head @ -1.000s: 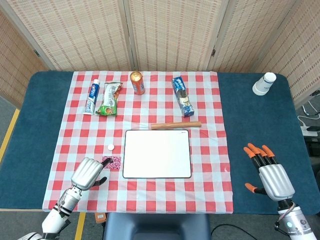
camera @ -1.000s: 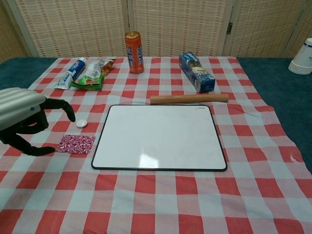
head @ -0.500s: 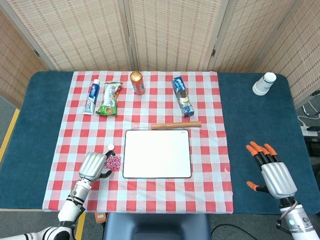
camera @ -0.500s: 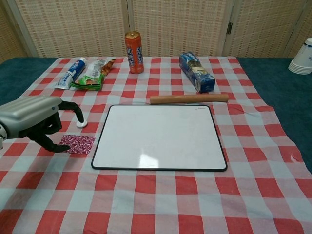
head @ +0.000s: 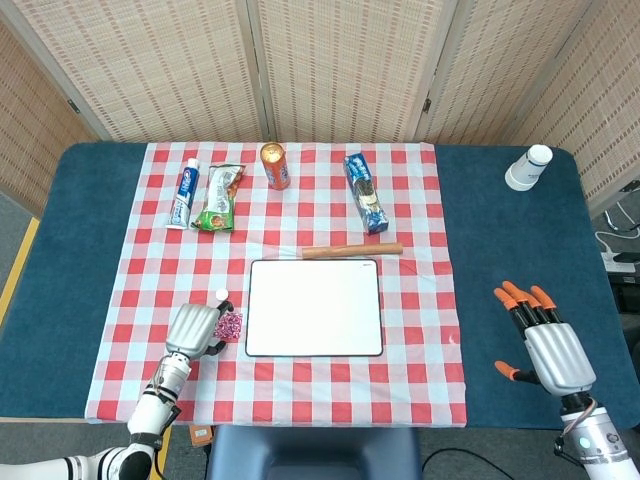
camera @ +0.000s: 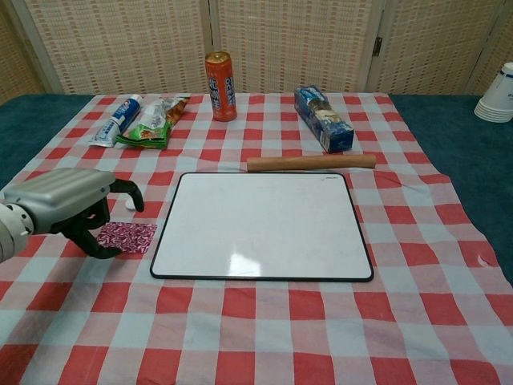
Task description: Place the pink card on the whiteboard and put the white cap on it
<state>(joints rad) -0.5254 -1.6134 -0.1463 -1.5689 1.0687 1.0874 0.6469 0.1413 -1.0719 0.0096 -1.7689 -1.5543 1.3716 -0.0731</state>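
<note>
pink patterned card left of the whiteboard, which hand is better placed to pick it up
The left hand. Its dark fingers curl down right at the pink patterned card, beside the white rectangular whiteboard. The right hand is open, far off over the blue table, past the whiteboard's other side.

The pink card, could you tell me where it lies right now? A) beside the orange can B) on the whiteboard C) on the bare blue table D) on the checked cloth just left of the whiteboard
D: the pink card lies on the checked cloth, just left of the whiteboard, under the left hand.
</note>
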